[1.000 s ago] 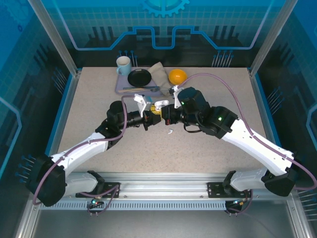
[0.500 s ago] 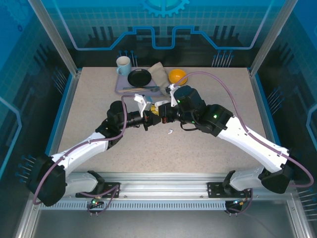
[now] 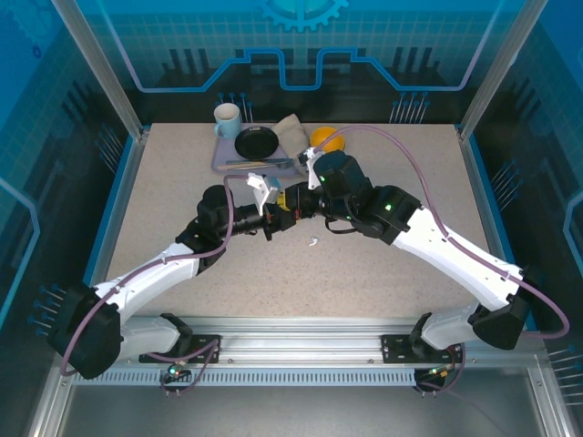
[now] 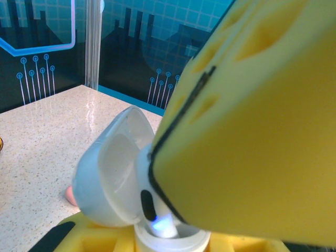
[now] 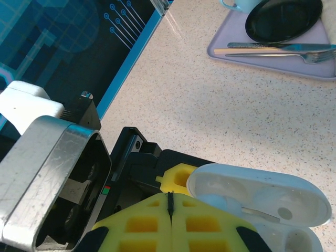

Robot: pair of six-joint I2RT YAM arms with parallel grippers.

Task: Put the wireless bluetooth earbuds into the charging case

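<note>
My left gripper (image 3: 272, 221) is shut on a white charging case (image 4: 113, 176) whose lid stands open; its yellow fingers (image 4: 92, 237) show under the case. My right gripper (image 3: 293, 206) meets it tip to tip, jaws pressed together beside a white earbud (image 4: 157, 215). That earbud is tilted, glows blue, and its lower end dips into the case. The right wrist view has the shut yellow fingers (image 5: 142, 223) beside the open case (image 5: 262, 197). Another white earbud (image 3: 311, 242) lies on the table just in front. A small pink thing (image 4: 68, 195) peeks from behind the lid.
At the back stands a lilac tray (image 3: 224, 162) with a black plate (image 3: 256, 142), a mug (image 3: 226, 117) and cutlery (image 5: 273, 50). A beige cloth (image 3: 293, 132) and an orange bowl (image 3: 321, 138) sit beside it. The speckled table (image 3: 164, 191) has free room left and right.
The right arm has swung left and forward, bringing its gripper up against the left gripper and the case. The left arm has stayed still.
</note>
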